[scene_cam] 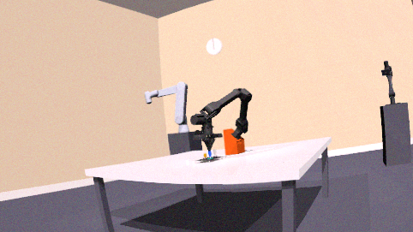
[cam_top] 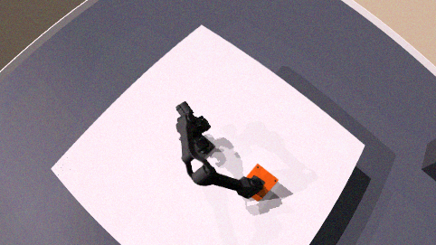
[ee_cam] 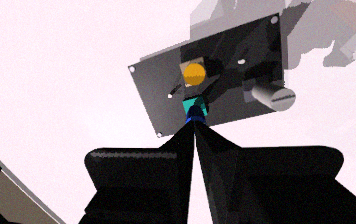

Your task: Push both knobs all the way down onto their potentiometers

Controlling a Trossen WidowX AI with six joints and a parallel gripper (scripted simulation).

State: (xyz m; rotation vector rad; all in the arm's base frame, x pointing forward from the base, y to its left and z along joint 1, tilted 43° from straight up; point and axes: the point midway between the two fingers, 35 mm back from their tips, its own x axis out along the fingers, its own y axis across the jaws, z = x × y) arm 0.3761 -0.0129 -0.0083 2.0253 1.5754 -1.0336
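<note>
The dark circuit board [ee_cam: 150, 90] [scene_cam: 203, 159] stands on the table. A yellow knob [ee_cam: 194, 74] [scene_cam: 205, 155] is over a tan potentiometer. A blue knob [ee_cam: 196, 119] [scene_cam: 210, 153] is over a teal potentiometer [ee_cam: 189, 105]. A pale slotted cylinder [ee_cam: 283, 99] rises at the board's right in the wrist view. My gripper [ee_cam: 194, 125] [scene_cam: 209, 149] is shut and empty, pointing down with its tips together at the blue knob's top; they partly hide it. Whether they touch it, and the gaps under the knobs, cannot be told.
An orange square [cam_top: 268, 179] with dark corner dots shows under the arm's end in the top view. An orange box [scene_cam: 231, 143] stands behind the gripper in the exterior view. The white table [scene_cam: 266, 166] carries the arm; a light grey arm [scene_cam: 181, 106] stands beyond.
</note>
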